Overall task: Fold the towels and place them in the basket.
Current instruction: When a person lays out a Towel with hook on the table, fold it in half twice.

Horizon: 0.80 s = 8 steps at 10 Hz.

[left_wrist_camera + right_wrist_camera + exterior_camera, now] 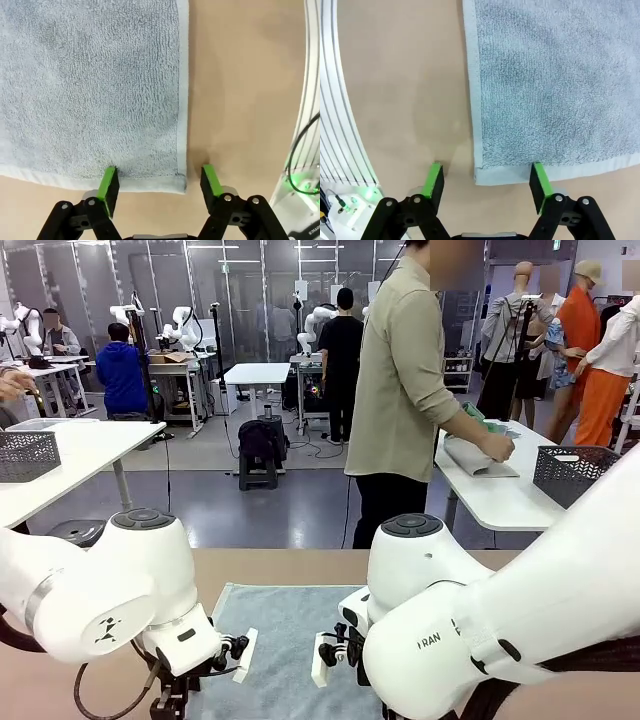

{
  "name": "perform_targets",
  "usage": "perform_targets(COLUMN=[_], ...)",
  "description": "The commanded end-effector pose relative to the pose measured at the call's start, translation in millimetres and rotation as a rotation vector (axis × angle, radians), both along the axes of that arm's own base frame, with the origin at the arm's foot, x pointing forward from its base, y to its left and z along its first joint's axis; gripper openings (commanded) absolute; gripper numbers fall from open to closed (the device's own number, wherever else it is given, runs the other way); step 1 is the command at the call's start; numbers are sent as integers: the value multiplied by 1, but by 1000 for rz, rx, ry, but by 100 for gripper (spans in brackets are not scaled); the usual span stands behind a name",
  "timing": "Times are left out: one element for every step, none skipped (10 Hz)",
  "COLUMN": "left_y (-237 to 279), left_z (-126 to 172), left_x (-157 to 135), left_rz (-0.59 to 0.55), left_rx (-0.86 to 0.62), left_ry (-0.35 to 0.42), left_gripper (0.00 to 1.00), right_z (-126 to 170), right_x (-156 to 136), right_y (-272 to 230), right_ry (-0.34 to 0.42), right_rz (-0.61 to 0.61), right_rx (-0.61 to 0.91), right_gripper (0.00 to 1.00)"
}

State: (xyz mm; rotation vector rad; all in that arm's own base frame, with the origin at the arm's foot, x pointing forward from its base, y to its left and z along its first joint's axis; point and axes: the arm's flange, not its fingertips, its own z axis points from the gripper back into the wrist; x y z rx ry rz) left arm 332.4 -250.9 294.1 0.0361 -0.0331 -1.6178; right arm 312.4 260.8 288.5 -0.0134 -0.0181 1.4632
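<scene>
On the tan bench, at 6 o'clock of the front view:

Item 1. Pale grey-blue towel, terry, with a plain hemmed border. It is spread flat between the left arm at 7 o'clock and the right arm at 5 o'clock.

Item 2. Left gripper, black with green pads, fingers well apart and holding nothing. In the left wrist view the towel runs from 9 to 12 o'clock, with bare bench at 3 o'clock. One near corner of the towel lies at 6 o'clock, between the fingers. One pad is over the hem and the other is over bare bench just beside the corner. Contact cannot be told.

Item 3. Right gripper, same make, fingers likewise apart and empty. In the right wrist view the towel runs from 12 to 3 o'clock, with bare bench at 9 o'clock. The other near corner sits at 6 o'clock, between the fingers. One pad is at the hem and the other over bare bench.

Item 4. Person at 12 o'clock, at the far side, turned to a white bench at 3 o'clock. One hand rests on a folded grey cloth.

Item 5. Dark mesh basket on that white bench, at 3 o'clock, well apart from the towel.

Item 6. Second mesh basket on another white bench at 9 o'clock.
</scene>
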Motion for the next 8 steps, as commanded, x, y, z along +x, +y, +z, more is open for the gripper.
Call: perform_targets(left_y=[38,38,39,40,40,40,39,40], left_z=[-22,-21,-21,-21,-20,-20,-19,-19], left_x=[-49,-49,-49,-49,-49,-50,-50,-50], left_rz=[2,-3,-7,-17,-27,-41,-40,-42], left_rx=[5,6,4,2,18,33,37,34], left_ry=[-38,-36,-35,-38,-58,-75,-72,-71], left_gripper=[83,66,65,65,65,61,46,41], right_z=[-14,-14,-14,-14,-14,-13,-13,-13], right_x=[-21,-21,-21,-21,-20,-20,-20,-20], right_y=[-22,-21,-21,-21,-22,-23,-23,-22], right_ry=[-30,-28,-35,-36,-34,-35,-32,-30], right_rz=[6,6,11,8,4,4,2,2], right_rx=[5,4,3,2,-1,-1,0,-1], right_gripper=[83,66,73,73,73,60,54,41])
